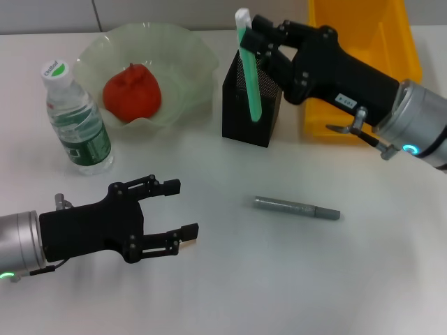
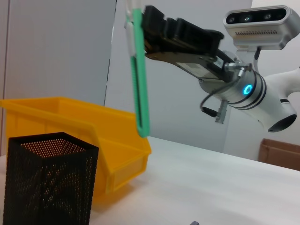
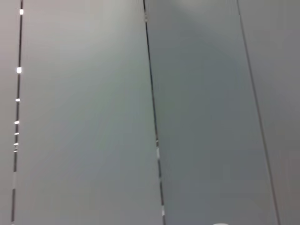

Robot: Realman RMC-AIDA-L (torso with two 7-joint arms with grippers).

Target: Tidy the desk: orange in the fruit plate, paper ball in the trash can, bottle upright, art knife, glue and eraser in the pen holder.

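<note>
Long green-and-white art knife [image 1: 248, 66] is clamped near its top end in my right gripper [image 1: 253, 35], jaws closed on it, knife hanging roughly upright with its lower end over the black square metal-mesh pen holder [image 1: 250, 105]; head view puts the tip in front of the mesh, left wrist view shows the tip [image 2: 142, 126] above the cup rim [image 2: 49, 145], so not inside. Pen holder stands on the plain white desk [image 1: 279, 279] near 12 o'clock, bright yellow rectangular trash can [image 1: 363, 56] just beside it at 1-2 o'clock. Grey metal stick-like cylinder [image 1: 297, 207] lies flat at 5 o'clock from the holder. Pale-green wavy glass fruit plate [image 1: 185, 52] at 11 o'clock holds the red-orange lumpy orange [image 1: 133, 92]. Clear plastic bottle [image 1: 75, 120] with green label stands upright at 10 o'clock. My left gripper [image 1: 180, 207] hovers low at 8 o'clock, jaws wide apart, holding nothing.
</note>
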